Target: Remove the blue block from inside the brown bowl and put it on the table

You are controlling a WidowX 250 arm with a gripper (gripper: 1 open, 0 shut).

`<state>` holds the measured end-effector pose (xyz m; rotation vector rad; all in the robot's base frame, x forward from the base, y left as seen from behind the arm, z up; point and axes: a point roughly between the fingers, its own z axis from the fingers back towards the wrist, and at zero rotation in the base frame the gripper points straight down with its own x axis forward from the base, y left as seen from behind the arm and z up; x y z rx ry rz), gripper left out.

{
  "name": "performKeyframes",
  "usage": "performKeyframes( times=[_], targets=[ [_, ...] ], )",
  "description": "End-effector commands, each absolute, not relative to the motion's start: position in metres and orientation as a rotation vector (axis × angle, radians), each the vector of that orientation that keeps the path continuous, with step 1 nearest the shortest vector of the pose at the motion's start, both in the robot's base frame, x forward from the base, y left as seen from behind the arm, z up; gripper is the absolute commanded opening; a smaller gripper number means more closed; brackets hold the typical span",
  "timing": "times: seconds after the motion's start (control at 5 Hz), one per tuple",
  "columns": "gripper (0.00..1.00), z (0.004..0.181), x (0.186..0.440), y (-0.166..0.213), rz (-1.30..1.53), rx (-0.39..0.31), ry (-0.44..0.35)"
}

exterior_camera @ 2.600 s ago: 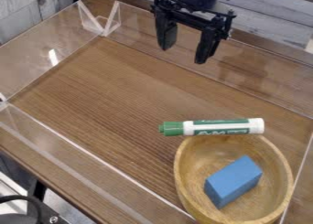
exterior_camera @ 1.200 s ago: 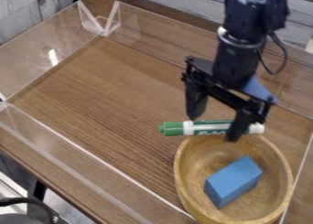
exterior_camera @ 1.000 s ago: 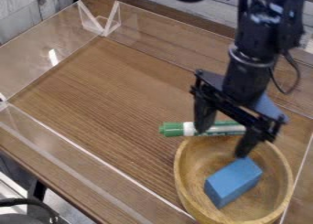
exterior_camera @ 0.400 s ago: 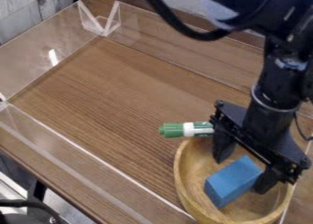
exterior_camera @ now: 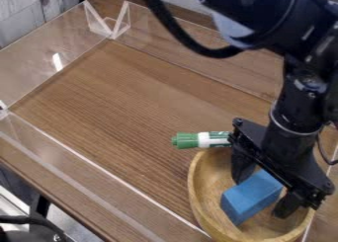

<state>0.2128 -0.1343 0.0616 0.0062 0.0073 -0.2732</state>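
Observation:
The blue block (exterior_camera: pixel 251 199) lies inside the brown bowl (exterior_camera: pixel 208 201) at the lower right of the table (exterior_camera: pixel 119 98). My gripper (exterior_camera: pixel 267 183) points straight down into the bowl and stands open. One finger (exterior_camera: pixel 243 167) is at the block's upper left, the other finger (exterior_camera: pixel 303 195) at its right, so the block sits between them. I cannot tell whether the fingers touch it. The arm hides the bowl's far rim and right side.
A green-and-white marker (exterior_camera: pixel 201 140) lies on the table just left of the gripper, beside the bowl's rim, its right half hidden by the arm. Low clear acrylic walls (exterior_camera: pixel 79 48) border the table. A clear stand (exterior_camera: pixel 106 19) sits at the far left corner.
The arm came from the far edge, crossed over the marker and sank into the bowl. Its open fingers now straddle the blue block. Block and bowl have not moved.

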Motion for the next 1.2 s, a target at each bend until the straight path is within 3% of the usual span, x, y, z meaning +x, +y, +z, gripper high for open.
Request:
performKeyframes(
  times=[0.0,1.0],
  targets=[
    [1.00,0.066,0.217,-0.139,-0.295,-0.007,-0.043],
    [1.00,0.054,0.226,-0.137,-0.316,0.001,-0.094]
  ],
)
